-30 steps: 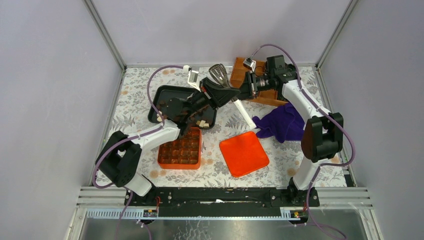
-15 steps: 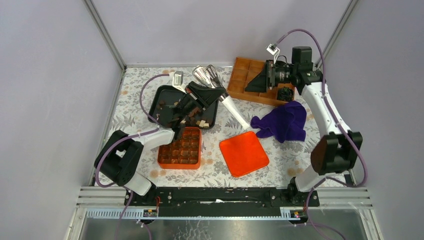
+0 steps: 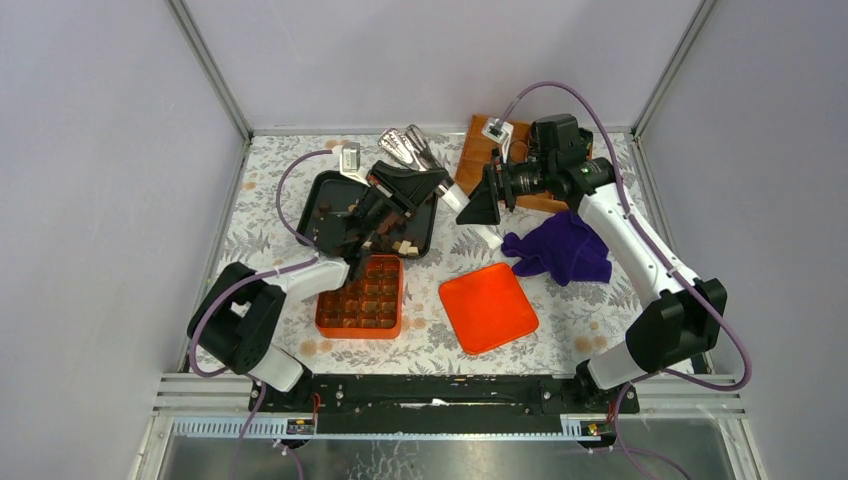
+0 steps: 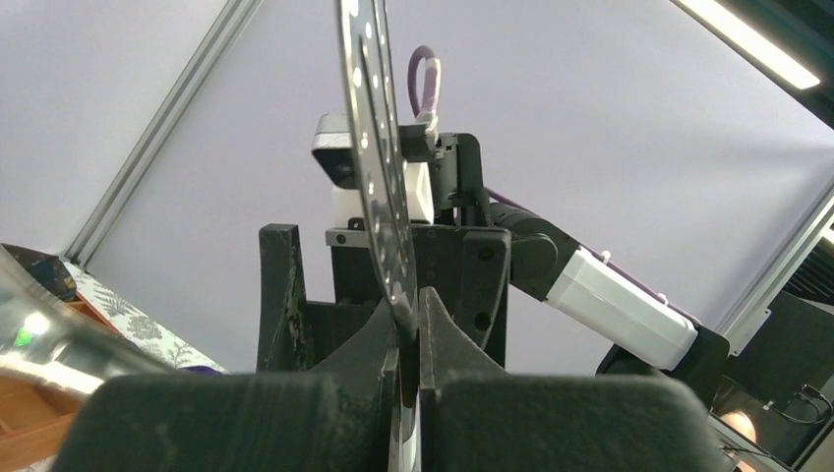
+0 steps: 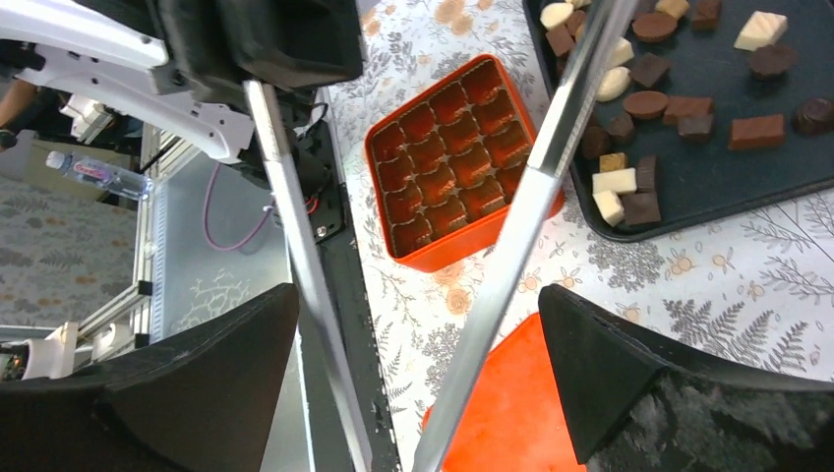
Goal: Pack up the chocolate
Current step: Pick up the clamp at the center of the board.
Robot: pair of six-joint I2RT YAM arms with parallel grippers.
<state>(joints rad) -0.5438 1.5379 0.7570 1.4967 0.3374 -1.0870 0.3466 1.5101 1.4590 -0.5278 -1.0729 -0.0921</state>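
The chocolate (image 3: 385, 240) lies as small dark, light brown and cream pieces on a black tray (image 3: 330, 190); an orange box (image 3: 360, 325) is empty. My left gripper (image 3: 412, 187) is shut on metal tongs (image 3: 403, 146), and its perforated blade (image 4: 374, 147) rises between the fingers. My right gripper (image 3: 478, 207) stands open at the tongs' white handle end. In the right wrist view both tong arms (image 5: 519, 236) pass between its wide fingers (image 5: 629, 374) without touching them.
An orange lid (image 3: 488, 305) lies right of the box. A purple cloth (image 3: 560, 250) is crumpled under my right arm. A wooden compartment tray (image 3: 480, 150) stands at the back. Aluminium frame posts and grey walls close in the flowered table.
My right gripper pulled away over the wooden tray, opened, and came back down to the tongs' handle end. The left gripper swung the tongs' heads slightly left.
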